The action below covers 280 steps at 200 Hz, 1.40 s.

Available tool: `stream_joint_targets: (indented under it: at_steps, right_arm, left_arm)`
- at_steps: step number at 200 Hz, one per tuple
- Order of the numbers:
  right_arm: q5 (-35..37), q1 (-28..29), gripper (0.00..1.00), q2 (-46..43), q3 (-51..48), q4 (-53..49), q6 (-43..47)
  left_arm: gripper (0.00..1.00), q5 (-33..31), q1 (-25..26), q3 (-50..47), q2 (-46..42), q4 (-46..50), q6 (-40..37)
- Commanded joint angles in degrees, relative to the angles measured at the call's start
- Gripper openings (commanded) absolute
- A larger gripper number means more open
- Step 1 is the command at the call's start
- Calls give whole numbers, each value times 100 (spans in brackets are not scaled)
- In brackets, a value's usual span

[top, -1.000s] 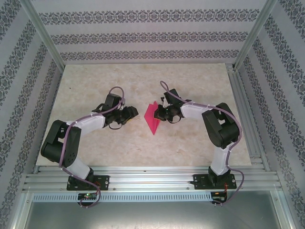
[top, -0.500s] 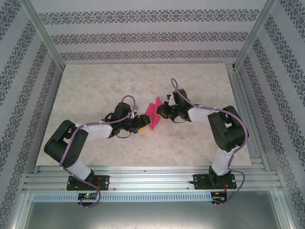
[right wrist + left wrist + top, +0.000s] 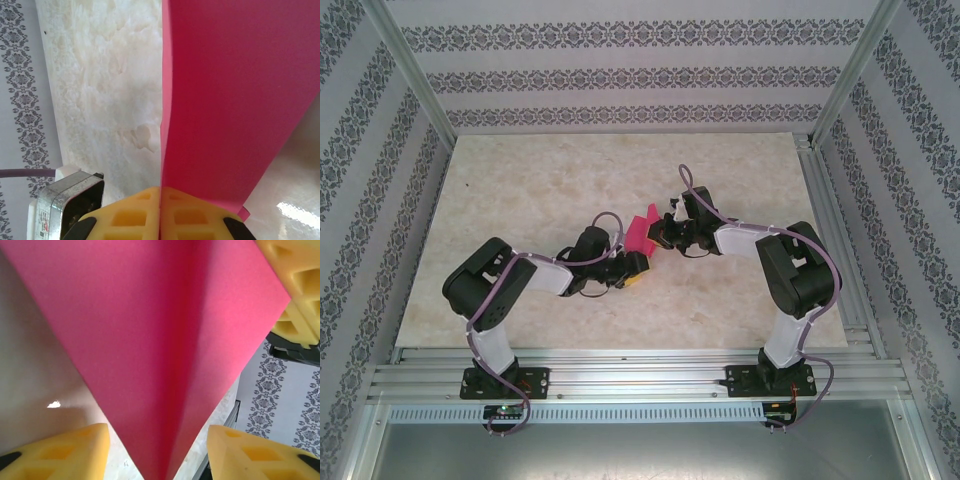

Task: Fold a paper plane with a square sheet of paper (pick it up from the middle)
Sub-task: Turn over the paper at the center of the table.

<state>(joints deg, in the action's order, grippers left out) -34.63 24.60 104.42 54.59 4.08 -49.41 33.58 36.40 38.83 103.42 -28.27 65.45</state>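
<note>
Where the right gripper (image 3: 160,194) presses its yellow foam fingers (image 3: 130,220) flat together, the thin magenta-red square sheet of paper (image 3: 235,100) is pinched between them and reaches out beyond the fingertips, with the pale marbled tabletop (image 3: 100,100) behind it; the left gripper (image 3: 158,440) holds its jaws roughly half apart; the sheet's creased, pointed corner hangs in the gap, touching neither pad (image 3: 75,450); seen from above, the paper (image 3: 642,233) sits directly between both grippers' fingertips.
</note>
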Motion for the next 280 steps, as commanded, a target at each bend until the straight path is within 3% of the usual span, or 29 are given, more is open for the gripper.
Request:
stream_joint_targets:
  at_steps: [1, 65, 98, 146, 179, 191, 252, 280]
  right_arm:
    - [-28, -43, 9, 104, 142, -152, 217]
    - [18, -43, 9, 153, 157, -306, 331]
    - [31, -72, 9, 131, 148, -355, 375]
    - [40, -61, 11, 158, 139, -337, 362]
    - [45, -100, 15, 115, 131, -326, 357]
    - [44, -130, 23, 90, 126, -338, 361]
    - [276, -483, 39, -545, 49, -984, 740]
    - [460, -719, 38, -1051, -98, -1374, 987]
  left_arm:
    - [53, 2, 104, 30, 55, -526, 51]
    - [42, -197, 96, 62, 175, -586, -64]
    - [28, -240, 95, 32, 260, -729, -12]
    - [21, -216, 100, 29, 284, -714, -29]
    - [14, -167, 95, 102, 229, -543, -145]
    - [13, -146, 97, 110, 205, -534, -205]
    - [4, -485, 117, 212, -223, 443, -801]
    - [2, -1214, 203, 546, -918, 2060, -1669]
